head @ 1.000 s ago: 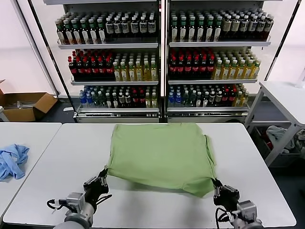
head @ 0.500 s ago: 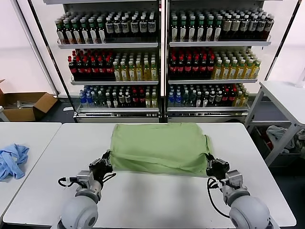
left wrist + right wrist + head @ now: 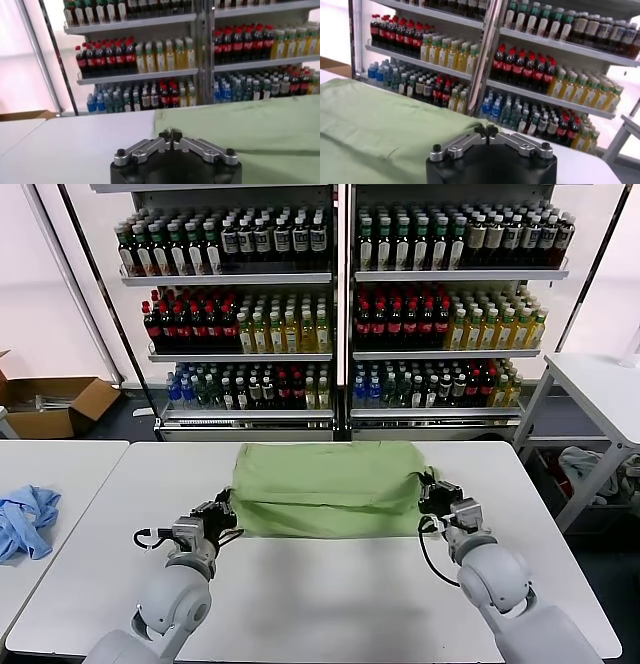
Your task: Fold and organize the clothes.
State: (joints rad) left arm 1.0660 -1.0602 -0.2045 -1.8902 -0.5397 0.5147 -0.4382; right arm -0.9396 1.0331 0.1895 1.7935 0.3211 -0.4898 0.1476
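The clothes, a light green shirt (image 3: 330, 484), lie folded over on themselves on the white table (image 3: 330, 604), plain side up, with collar and print hidden. My left gripper (image 3: 224, 507) is at the shirt's left edge, low over the table, shut on the upper layer of cloth. In the left wrist view its fingertips (image 3: 170, 134) meet at the corner of the green cloth (image 3: 250, 125). My right gripper (image 3: 432, 489) is at the shirt's right edge, shut on the cloth. Its tips (image 3: 485, 131) pinch the end of the green fabric (image 3: 370, 125).
A crumpled light blue garment (image 3: 25, 519) lies on the neighbouring table to the left. Shelves of bottles (image 3: 340, 314) stand behind the table. A cardboard box (image 3: 50, 406) sits on the floor at far left and another table (image 3: 600, 384) at right.
Both grippers have carried the shirt's near hem away from me, laying it over the far part. The shirt now lies about half as deep.
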